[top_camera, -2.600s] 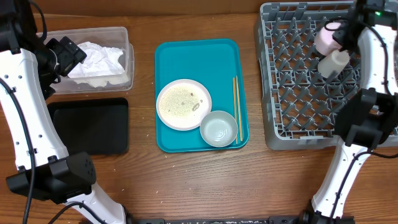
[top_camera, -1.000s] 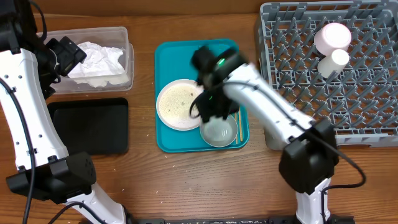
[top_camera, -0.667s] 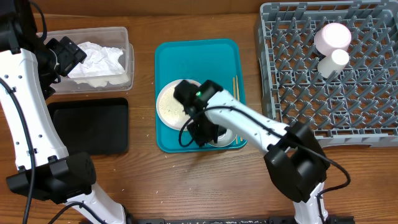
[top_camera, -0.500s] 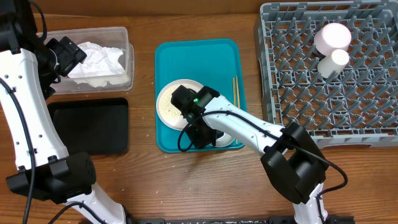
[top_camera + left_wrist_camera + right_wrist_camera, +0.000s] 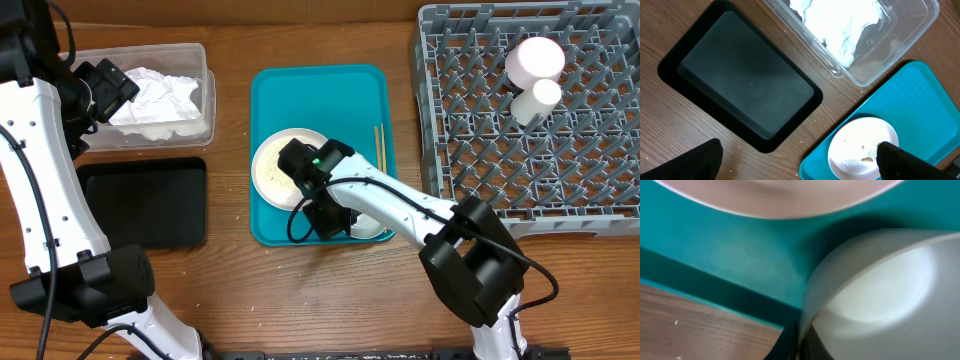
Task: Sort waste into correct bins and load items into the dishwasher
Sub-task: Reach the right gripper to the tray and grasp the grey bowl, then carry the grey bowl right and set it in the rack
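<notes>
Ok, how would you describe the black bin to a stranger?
Start at the teal tray in the middle. Left of it lie two bins; the black bin is the shallow, dark one, while the clear tub beside it holds a white napkin.

Teal serving tray [image 5: 300,90]; grey peg-grid rack [image 5: 480,150]; matte black tray [image 5: 150,205]; clear tub [image 5: 203,60] holding white napkin [image 5: 160,95]; pale plate [image 5: 266,172] speckled with tan scraps [image 5: 866,159]; brown wood-grain table [image 5: 300,290].
</notes>
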Motion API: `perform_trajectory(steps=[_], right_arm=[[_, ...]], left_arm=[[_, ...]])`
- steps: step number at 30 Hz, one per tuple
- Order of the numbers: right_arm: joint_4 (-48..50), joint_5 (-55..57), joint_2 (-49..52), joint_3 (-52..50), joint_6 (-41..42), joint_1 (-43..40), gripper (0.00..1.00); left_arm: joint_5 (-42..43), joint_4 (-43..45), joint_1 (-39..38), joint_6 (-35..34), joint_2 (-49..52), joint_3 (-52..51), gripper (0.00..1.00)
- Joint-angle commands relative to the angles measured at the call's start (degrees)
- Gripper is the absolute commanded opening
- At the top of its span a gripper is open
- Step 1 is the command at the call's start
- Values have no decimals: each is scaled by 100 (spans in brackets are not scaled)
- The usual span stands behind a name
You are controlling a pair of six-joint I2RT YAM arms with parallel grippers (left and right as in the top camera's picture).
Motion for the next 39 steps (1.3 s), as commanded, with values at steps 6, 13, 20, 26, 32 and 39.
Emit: perform_trajectory(steps=[6,13,20,26,32,39], right_arm=[[-1318,-105,-17,2107,289,-433,4],[-2485,39,-151,4030,205,-1530,4],[-2494,-1119,-533,4216,-229,-3764,4],[-2485,-3281,-529,3738,-1644,-5637,4],[-2317,-5580,-507,2645,-3226,-6905,4],[-1528,-7038,-422,1309,-3534,-7591,4]], left_arm=[[-15,20,-37,-68,28,57,100],[-15,22,-37,-68,28,57,100],[-15,22,-37,-68,28,57,100],[-15,22,-37,-68,28,57,100],[-15,22,-37,-68,28,57,100],[-15,22,-37,-68,28,57,100]])
